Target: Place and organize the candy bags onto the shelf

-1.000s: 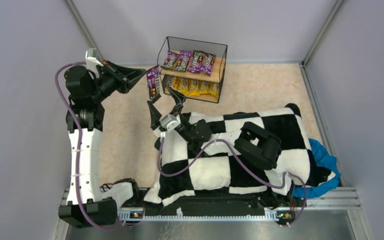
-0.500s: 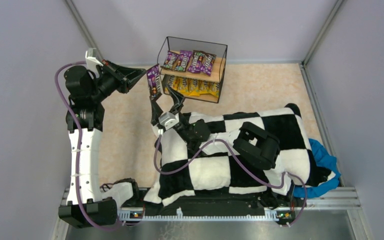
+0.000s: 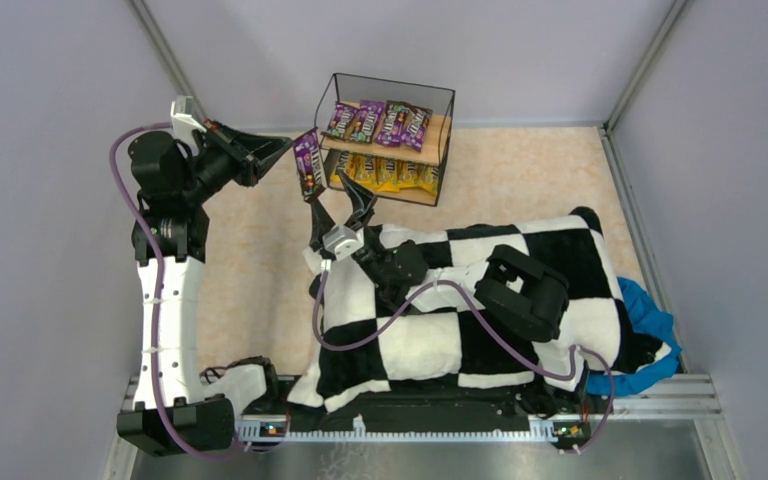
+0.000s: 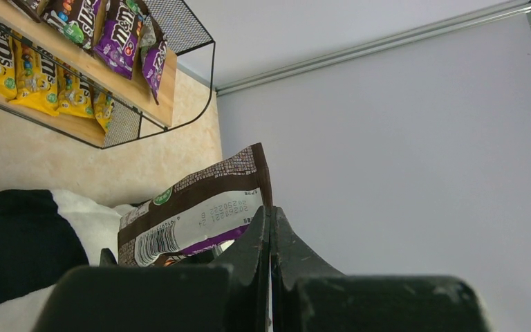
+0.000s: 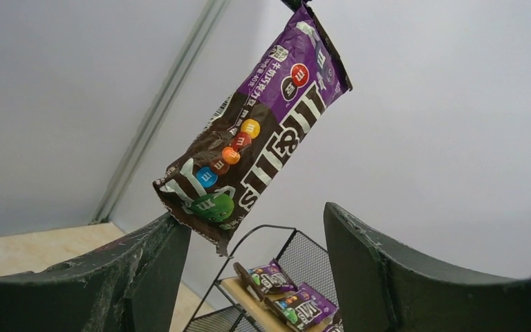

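My left gripper (image 3: 286,150) (image 4: 271,220) is shut on the top edge of a purple-brown candy bag (image 3: 308,166) (image 4: 199,213), which hangs in the air just left of the shelf (image 3: 446,100). My right gripper (image 3: 340,200) (image 5: 256,238) is open directly below it. The bag's (image 5: 256,142) lower corner dips between the fingertips, close to the left finger (image 5: 153,259), and I cannot tell whether it touches. The shelf's upper board carries several purple bags (image 3: 378,120) and its lower board several yellow bags (image 3: 385,172).
A black-and-white checkered cushion (image 3: 460,300) lies under the right arm, with blue cloth (image 3: 652,322) at its right end. White cloth (image 3: 240,385) sits by the left arm's base. Grey walls enclose the beige table (image 3: 250,250). The shelf (image 5: 249,287) stands behind the right fingers.
My right gripper has shifted slightly sideways and its jaws have narrowed somewhat. The left gripper and the bag have stayed in place.
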Motion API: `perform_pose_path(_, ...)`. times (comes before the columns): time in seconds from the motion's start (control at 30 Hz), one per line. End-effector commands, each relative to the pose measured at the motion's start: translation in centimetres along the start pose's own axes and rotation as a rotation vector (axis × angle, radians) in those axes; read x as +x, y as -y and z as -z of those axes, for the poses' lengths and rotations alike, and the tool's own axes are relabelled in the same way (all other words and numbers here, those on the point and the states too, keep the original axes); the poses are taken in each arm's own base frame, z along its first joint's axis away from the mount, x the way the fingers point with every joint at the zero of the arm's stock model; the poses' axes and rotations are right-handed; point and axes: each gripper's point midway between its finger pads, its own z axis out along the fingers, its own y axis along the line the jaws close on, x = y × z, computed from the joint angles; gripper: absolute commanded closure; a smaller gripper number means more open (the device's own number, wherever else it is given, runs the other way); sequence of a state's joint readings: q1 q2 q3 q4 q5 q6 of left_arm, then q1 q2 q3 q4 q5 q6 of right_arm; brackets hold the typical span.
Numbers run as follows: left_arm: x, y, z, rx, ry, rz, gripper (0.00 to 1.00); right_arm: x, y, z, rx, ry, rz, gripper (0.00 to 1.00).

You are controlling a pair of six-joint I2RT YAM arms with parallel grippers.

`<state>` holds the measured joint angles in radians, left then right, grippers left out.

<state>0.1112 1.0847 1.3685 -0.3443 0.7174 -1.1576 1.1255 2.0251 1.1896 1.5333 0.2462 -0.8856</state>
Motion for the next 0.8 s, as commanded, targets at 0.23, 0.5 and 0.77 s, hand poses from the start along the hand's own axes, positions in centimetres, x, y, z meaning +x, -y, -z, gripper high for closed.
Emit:
perform_pose_path(0.23, 0.0, 0.4, -0.1, 0.023, -0.005, -0.013, 1.00, -5.7, 5.3, -0.6, 0.145, 0.145, -0.038, 0.47)
perform_pose_path(0.5, 0.0, 0.3, -0.2, 0.020, -0.003, -0.012, 1.00, -7.0, 4.5, -0.5, 0.067, 0.196, -0.019, 0.71)
perform_pose_path(0.77, 0.1, -0.2, -0.1, 0.007, 0.000, -0.010, 1.00, -8.0, 2.9, -0.4, -0.064, 0.238, -0.014, 1.00)
